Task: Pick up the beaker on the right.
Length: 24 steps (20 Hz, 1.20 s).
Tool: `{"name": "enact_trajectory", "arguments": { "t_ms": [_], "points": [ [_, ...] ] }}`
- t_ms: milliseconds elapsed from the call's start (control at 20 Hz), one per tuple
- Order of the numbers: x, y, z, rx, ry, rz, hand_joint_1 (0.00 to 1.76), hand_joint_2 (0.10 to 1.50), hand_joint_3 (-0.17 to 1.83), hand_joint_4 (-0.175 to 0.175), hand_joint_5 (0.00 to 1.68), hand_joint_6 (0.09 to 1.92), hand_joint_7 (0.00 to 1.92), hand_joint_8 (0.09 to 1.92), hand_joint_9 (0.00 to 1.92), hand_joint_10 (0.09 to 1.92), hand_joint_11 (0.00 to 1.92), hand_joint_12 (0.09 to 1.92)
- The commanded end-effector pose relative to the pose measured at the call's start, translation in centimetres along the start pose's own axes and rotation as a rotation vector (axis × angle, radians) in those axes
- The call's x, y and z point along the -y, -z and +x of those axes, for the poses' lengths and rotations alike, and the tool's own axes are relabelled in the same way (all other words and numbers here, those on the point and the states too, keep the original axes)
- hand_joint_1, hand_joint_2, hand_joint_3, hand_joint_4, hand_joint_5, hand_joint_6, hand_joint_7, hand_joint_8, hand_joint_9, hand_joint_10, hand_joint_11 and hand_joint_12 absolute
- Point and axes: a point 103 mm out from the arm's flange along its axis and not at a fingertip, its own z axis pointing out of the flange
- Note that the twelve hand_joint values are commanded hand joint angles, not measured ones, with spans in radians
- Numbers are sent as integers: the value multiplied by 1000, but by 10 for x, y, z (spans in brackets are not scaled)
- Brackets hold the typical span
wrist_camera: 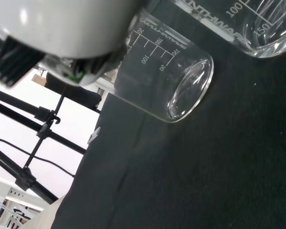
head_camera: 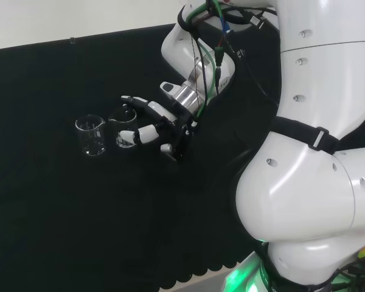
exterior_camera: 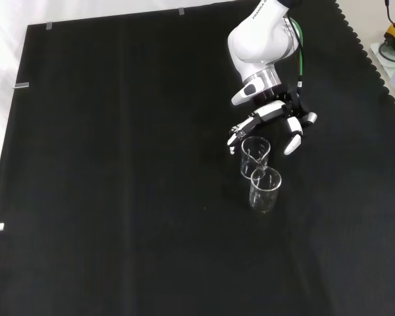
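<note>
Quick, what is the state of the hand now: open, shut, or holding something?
Hand: open, fingers spread around the near beaker, not yet closed on it.

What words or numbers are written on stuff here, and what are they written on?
Nearer beaker, wrist view: a white measuring scale of lines and numbers, printed up its glass side.
Other beaker, wrist view: more scale numbers and a row of white letters, cut off at the picture's edge.
Arm link, front view: dark lettering at its top, too small to read.
Head and front views: beaker print too small to read.
</note>
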Motion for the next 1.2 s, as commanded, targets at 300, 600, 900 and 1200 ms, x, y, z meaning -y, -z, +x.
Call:
{"name": "enact_trajectory", "arguments": {
  "t_ms": [300, 600, 900, 1200],
  "points": [
    [-3, -4, -2, -27, 0, 11, 965, 291, 1003, -61, 308, 87, 196, 643, 292, 632, 0, 1269],
    [-7, -3, -3, -8, -25, 16, 964, 294, 1003, -61, 335, 87, 198, 645, 295, 634, 0, 1271],
    [-8, -4, -4, 2, -29, 16, 963, 296, 1004, -61, 351, 87, 200, 647, 296, 634, 0, 1271],
    [-10, -6, -4, -10, -28, 12, 964, 299, 1004, -61, 362, 87, 208, 651, 302, 636, 0, 1272]
  ]
}}
